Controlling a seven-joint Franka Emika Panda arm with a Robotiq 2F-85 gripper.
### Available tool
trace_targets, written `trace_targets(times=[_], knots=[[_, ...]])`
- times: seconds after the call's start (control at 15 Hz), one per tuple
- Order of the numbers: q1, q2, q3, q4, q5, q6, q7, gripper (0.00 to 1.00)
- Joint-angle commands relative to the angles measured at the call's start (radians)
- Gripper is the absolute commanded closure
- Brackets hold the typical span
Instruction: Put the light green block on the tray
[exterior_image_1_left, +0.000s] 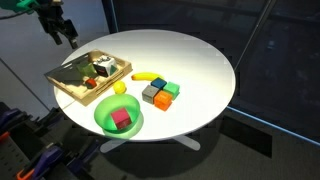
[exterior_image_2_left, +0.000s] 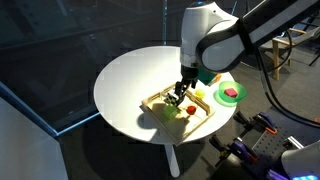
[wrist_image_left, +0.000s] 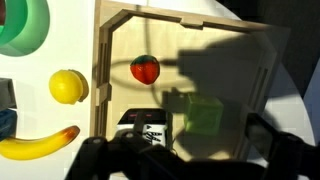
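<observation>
In the wrist view the fingers (wrist_image_left: 100, 158) come in as dark shapes along the bottom edge, spread wide apart with nothing between them. Just beyond them the light green block (wrist_image_left: 203, 115) lies flat on the floor of the tray (wrist_image_left: 235, 40), in the shadow the arm casts, clear of the fingers and of the tray's raised edges. Beside it, near the lower edge, sits a small black-and-white item (wrist_image_left: 146, 128) too dim to make out. Further in lies a red strawberry-like piece (wrist_image_left: 146, 68), apart from the block.

Outside the tray's side wall, on the white tabletop (wrist_image_left: 40, 110), a yellow ball (wrist_image_left: 68, 86) rests close to the wall, a banana (wrist_image_left: 35, 145) lies below it in the frame, and part of a round green bowl (wrist_image_left: 22, 25) shows at the top corner.

In both exterior views the fingers hang above the tray without touching it. In an exterior view the bowl (exterior_image_1_left: 118, 118) holds a red block (exterior_image_1_left: 121, 119), and a cluster of blocks (exterior_image_1_left: 160, 93) in grey, dark green and orange stands just past the banana, well apart from the tray
</observation>
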Motion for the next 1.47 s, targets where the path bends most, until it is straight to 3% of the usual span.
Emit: trace_targets(times=[0.0, 0.6, 1.4], knots=[[-0.028, -0.103, 0.024, -0.067, 0.014, -0.026, 0.003, 0.00], [-0.052, -0.242, 0.046, -0.107, 0.033, -0.059, -0.002, 0.00], [-0.053, -0.372, 0.064, -0.088, 0.090, -0.243, -0.019, 0.00]])
